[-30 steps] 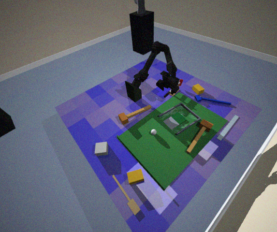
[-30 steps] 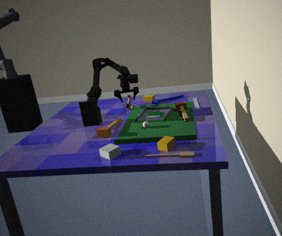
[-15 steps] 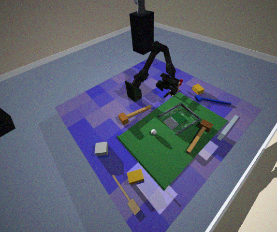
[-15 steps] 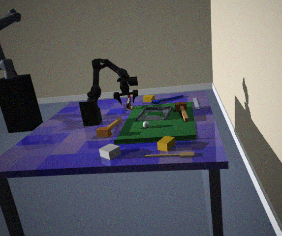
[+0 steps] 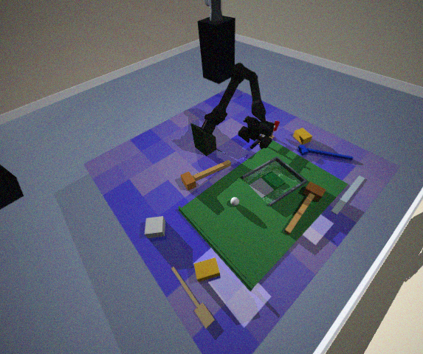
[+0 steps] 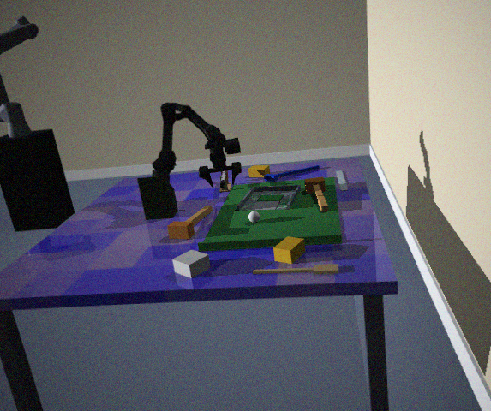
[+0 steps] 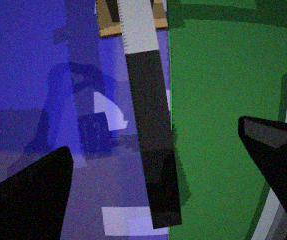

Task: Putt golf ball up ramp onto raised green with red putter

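Mostly hidden: red putter [image 5: 276, 125] behind open tool [image 5: 261, 139].

Putter [image 5: 276, 125]: top view, only a red tip shows past the pincer [image 5: 259, 141]; the rest is covered by it.
Putter, wrist view [image 7: 146, 94]: far end cut by the top edge, head not seen.
Pincer fingers: cut by the lower and right edges.
Putter, exterior view [image 6: 224, 180]: too small to make out.
Bench [image 6: 104, 282] near legs: cut by the bottom edge.
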### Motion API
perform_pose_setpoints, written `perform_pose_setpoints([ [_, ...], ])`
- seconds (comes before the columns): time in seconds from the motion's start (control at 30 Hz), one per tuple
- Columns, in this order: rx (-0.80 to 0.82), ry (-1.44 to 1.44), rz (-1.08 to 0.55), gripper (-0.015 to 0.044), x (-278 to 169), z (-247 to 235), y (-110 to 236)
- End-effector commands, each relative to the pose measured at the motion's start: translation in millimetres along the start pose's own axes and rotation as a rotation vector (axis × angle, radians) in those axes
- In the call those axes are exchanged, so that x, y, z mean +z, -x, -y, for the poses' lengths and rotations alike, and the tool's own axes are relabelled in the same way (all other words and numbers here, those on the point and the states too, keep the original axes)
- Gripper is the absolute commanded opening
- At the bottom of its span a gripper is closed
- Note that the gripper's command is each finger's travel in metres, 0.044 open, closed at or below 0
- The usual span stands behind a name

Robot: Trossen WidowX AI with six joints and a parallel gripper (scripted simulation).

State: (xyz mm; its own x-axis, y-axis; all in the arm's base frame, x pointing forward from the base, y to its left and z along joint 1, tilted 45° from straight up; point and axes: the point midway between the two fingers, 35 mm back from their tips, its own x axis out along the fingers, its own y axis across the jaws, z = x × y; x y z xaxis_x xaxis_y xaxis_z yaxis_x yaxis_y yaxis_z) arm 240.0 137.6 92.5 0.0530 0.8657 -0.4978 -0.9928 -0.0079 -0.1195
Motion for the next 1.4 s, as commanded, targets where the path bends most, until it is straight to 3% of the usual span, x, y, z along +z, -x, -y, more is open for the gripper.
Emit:
perform_pose_setpoints([
  [0.0,0.002,-0.008,-0.002,0.044,-3,-1,-5],
  [0.47,0.002,-0.008,0.0,0.044,-7,-2,-23],
  [1.0,0.001,0.0,0.003,0.002,-5,0,-20],
  [1.37,0.002,0.0,-0.004,0.0,-5,1,-11],
])
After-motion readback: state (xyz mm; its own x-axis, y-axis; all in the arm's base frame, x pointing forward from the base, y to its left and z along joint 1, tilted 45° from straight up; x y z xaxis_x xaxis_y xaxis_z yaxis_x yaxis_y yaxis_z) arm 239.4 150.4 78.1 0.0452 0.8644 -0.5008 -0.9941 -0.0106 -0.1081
